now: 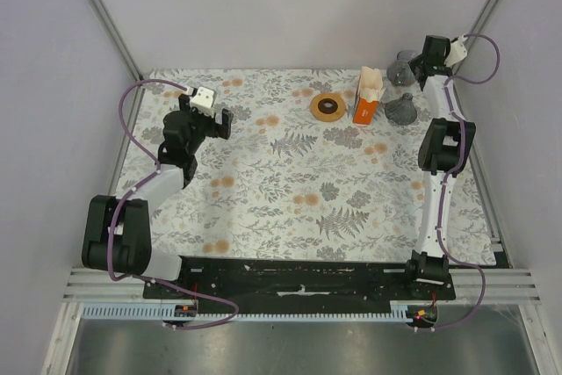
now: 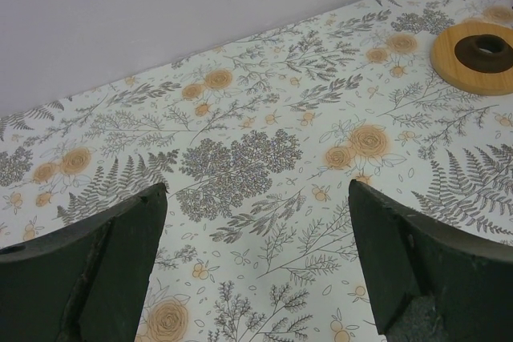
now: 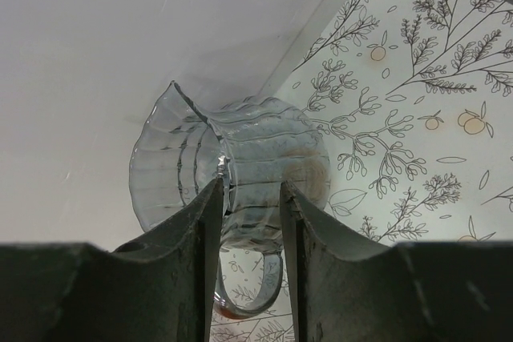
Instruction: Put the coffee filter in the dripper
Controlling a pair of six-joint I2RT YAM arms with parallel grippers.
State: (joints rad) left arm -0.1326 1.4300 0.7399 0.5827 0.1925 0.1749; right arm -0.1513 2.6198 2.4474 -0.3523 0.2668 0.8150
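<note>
So, the big flowery table [image 1: 263, 208] had the two arms reaching over it. The left gripper [image 1: 208, 120] hung above a bare patch on the left side. Its jaws were wide apart and held nothing.

The right arm stretched all the way to the far right corner. Near there stood the orange carton [image 1: 364, 110] with its cream papers [image 1: 371, 81] sticking up. A round wooden ring [image 1: 327, 107] lay just left of the carton. A second grey see-through thing [image 1: 402, 110] sat just right of it.

The glass jug was in that far corner, close to the wall. The right gripper [image 3: 250, 190] had one finger on each side of the jug's ribbed wall. The gap between them was small. I could not tell if they were squeezing it yet. Its little handle [image 3: 256, 294] poked out below the fingers.

I could not find one loose white coffee filter anywhere.

I think the job right then was getting hold of the jug. The wall looked thin and smooth, so it might slip. A soft, even squeeze would be best. Then a slow lift away from the wall would keep it from bumping. It should be set down with the wide mouth up.
</note>
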